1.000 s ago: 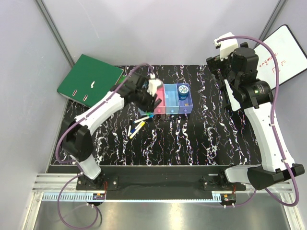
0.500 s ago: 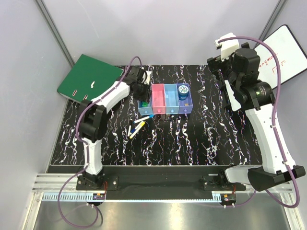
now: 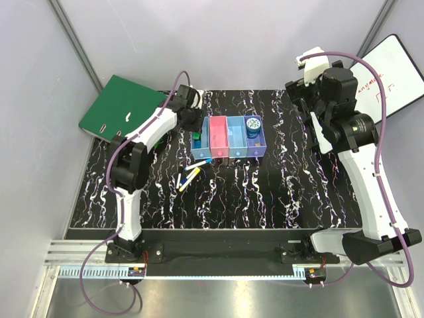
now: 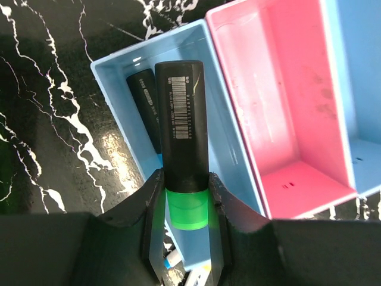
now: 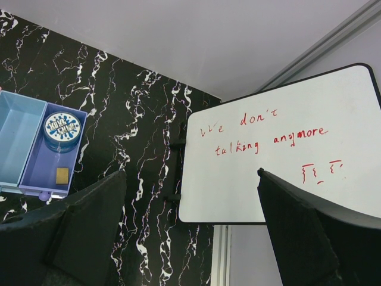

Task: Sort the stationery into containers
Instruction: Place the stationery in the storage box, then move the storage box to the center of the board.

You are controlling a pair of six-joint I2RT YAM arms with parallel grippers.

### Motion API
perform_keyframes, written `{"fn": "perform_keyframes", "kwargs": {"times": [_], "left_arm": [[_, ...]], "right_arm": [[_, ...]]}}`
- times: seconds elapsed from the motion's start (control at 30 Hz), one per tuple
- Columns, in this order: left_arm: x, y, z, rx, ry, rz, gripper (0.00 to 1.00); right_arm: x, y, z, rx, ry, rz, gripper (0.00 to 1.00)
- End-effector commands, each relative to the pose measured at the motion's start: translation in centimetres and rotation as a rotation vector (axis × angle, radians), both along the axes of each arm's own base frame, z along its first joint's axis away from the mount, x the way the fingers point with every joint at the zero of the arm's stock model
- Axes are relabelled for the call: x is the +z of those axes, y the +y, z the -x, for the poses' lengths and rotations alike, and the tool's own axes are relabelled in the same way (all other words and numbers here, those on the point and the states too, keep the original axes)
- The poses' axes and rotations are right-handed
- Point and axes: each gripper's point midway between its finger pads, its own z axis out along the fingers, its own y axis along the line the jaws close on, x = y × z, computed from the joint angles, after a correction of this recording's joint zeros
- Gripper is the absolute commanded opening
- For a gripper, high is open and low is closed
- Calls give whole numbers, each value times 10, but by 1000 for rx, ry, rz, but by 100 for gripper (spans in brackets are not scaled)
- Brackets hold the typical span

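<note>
My left gripper (image 4: 186,208) is shut on a black marker with a green end (image 4: 181,131) and holds it over the leftmost light blue bin (image 4: 119,89), where another black marker (image 4: 143,101) lies. In the top view the left gripper (image 3: 192,119) is at the far left end of the bin row (image 3: 228,154). The round blue tin (image 3: 252,126) sits in the purple bin (image 3: 262,149); the right wrist view shows it too (image 5: 62,130). Loose pens (image 3: 189,175) lie on the table in front of the bins. My right gripper (image 5: 190,238) is open and empty, raised at the back right (image 3: 311,83).
The green ring binder (image 3: 122,109) lies at the back left, close to the left arm. A whiteboard (image 5: 286,161) leans at the back right beside the right arm. The pink bin (image 4: 280,119) is next to the held marker.
My left gripper has swung back and to the left, from over the bins' near side to the far end of the leftmost bin. The right arm has barely moved.
</note>
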Motion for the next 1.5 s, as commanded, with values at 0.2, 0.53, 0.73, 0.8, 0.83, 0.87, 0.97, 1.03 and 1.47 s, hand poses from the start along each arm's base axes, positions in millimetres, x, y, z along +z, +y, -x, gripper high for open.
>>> {"fn": "perform_keyframes", "kwargs": {"times": [0.2,0.53,0.73,0.8,0.83,0.87,0.97,1.03,1.47], "left_arm": [[-2,-9,-14,-32,-24,17,12],[4,-17,-12,-76,-25,52,36],[9,-25,-10,-113,-24,86,53],[9,-25,-10,-116,-24,87,58],[10,-25,-10,-118,-26,88,60],[10,-25,-11,-118,-27,87,61],[11,-26,-12,-123,-30,90,61],[10,-26,-12,-124,-32,84,61],[12,-7,-32,-79,-105,-35,56]], "right_arm": [[11,3,5,17,-34,-20,100],[12,2,5,15,-37,-19,100],[14,2,6,14,-43,-18,100],[12,2,5,12,-39,-17,100],[13,2,6,14,-42,-18,100],[14,2,6,13,-43,-19,100],[14,2,5,12,-42,-18,100],[14,2,5,12,-42,-18,100],[12,1,6,13,-37,-14,100]]}}
